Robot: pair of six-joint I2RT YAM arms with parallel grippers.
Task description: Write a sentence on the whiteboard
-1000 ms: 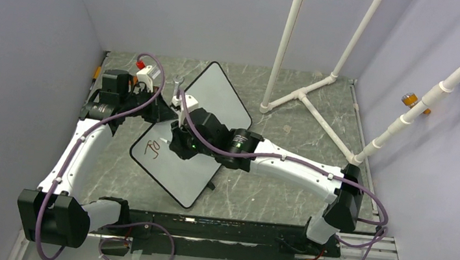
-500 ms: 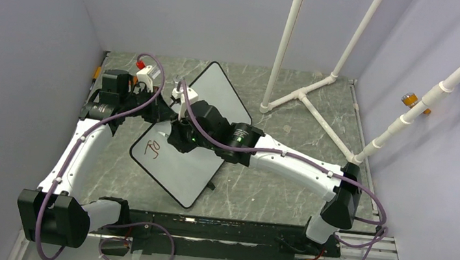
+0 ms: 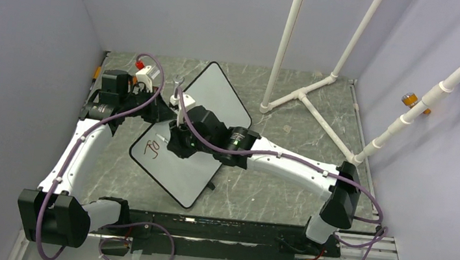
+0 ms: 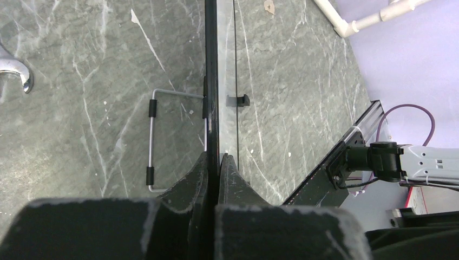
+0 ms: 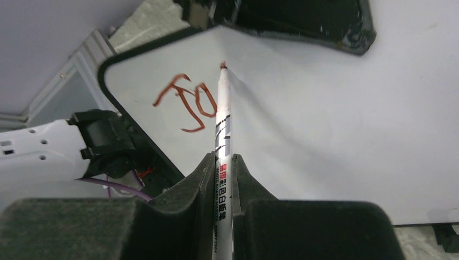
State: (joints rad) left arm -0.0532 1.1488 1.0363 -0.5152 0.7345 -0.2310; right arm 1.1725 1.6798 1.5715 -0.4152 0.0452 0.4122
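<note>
The whiteboard (image 3: 177, 178) sits slantwise on the grey tabletop (image 3: 258, 202), left of centre, between the two arms. The left end effector (image 4: 218, 157) is clenched on the board's thin dark edge, which the left wrist view shows edge-on. The right end effector (image 5: 223, 158) is grasping a white marker (image 5: 222, 111), whose red tip is at the white surface. Just left of that tip, the sentence (image 5: 187, 100) is a few reddish-brown strokes near a rounded corner.
</note>
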